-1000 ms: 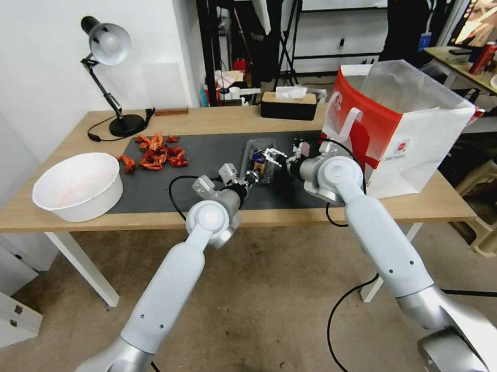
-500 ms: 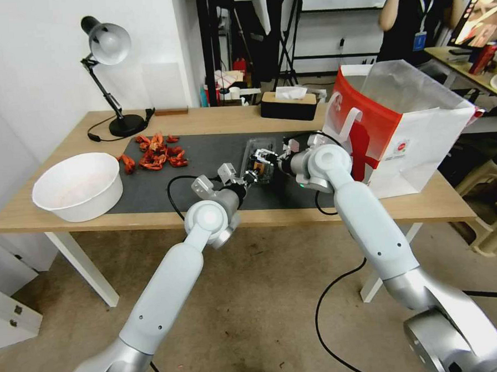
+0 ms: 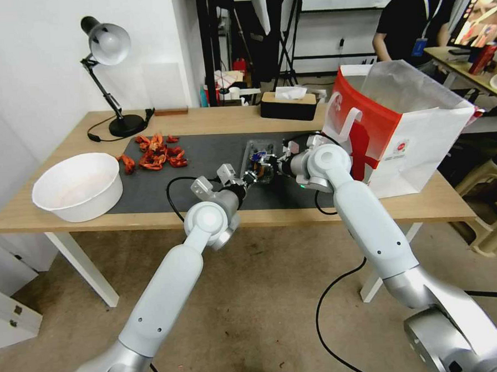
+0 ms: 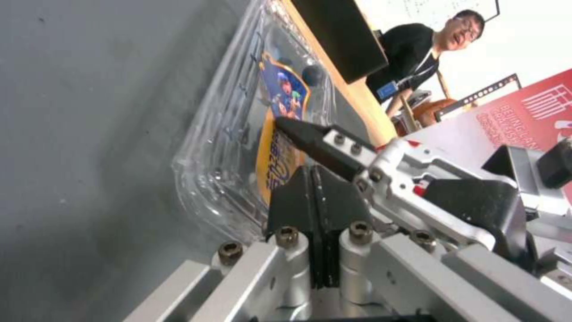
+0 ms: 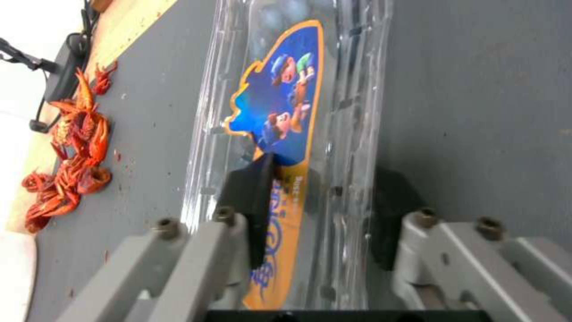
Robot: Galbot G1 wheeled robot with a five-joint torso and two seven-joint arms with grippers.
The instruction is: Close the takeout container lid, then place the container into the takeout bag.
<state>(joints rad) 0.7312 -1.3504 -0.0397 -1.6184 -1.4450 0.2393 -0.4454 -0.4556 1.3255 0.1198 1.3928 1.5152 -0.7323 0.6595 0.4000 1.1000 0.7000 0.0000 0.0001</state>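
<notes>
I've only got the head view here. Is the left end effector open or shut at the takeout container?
Observer: The left end effector is shut, pads together, at the takeout container's near edge.
Operator: And the right one?
Observer: The right end effector is open, with one finger on the label and the other beside the container.
Operator: What's on the label?
Observer: Cartoon figures on blue, with an orange border.

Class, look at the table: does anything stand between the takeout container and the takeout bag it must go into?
Nothing visible on the table does. The takeout container lies on the dark mat; the takeout bag stands open beside it. In that gap sits the right gripper, its fingers on either side of one edge of the container.
</notes>
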